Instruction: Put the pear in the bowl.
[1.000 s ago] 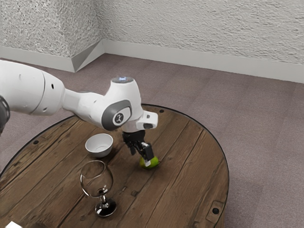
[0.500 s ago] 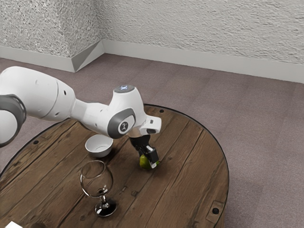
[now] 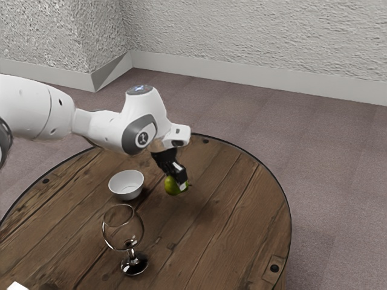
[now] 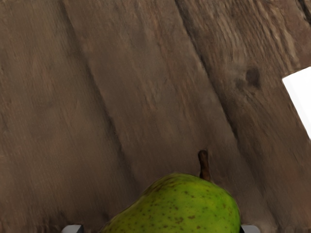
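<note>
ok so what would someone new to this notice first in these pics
Probably the big white robot arm, reaching in from the exterior view's left over the round wooden table. Next, the green pear held in its black gripper. Then the white bowl near the pear, and the clear wine glass standing closer to the camera.

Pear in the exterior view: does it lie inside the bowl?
No, the pear is held in the jaws, to the exterior view's right of the bowl.
</note>
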You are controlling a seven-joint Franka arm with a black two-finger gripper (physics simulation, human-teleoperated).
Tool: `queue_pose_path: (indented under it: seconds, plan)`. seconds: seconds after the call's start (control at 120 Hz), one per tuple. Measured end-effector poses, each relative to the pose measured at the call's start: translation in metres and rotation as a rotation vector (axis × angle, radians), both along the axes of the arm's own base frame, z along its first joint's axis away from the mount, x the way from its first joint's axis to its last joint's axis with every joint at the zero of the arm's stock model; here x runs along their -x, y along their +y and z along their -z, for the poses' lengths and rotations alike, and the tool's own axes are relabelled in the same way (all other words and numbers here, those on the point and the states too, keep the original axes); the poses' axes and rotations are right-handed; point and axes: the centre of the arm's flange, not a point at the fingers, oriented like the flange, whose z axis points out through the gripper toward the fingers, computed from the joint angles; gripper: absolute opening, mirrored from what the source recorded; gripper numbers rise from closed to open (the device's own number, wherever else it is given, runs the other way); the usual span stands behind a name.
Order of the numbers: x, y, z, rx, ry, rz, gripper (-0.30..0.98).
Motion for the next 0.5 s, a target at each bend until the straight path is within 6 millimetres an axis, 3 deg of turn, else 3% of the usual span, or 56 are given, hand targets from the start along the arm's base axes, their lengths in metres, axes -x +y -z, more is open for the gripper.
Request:
queue_pose_path:
  seconds: [0.208, 0.317, 0.383, 0.5]
  plan:
    - [0.007, 0.109, -0.034, -0.029, 0.035, -0.160, 0.30]
    - [0.022, 0.168, -0.038, -0.046, 0.075, -0.245, 0.30]
    - [0.029, 0.182, -0.037, -0.049, 0.095, -0.262, 0.30]
    - [0.029, 0.186, -0.033, -0.045, 0.114, -0.259, 0.30]
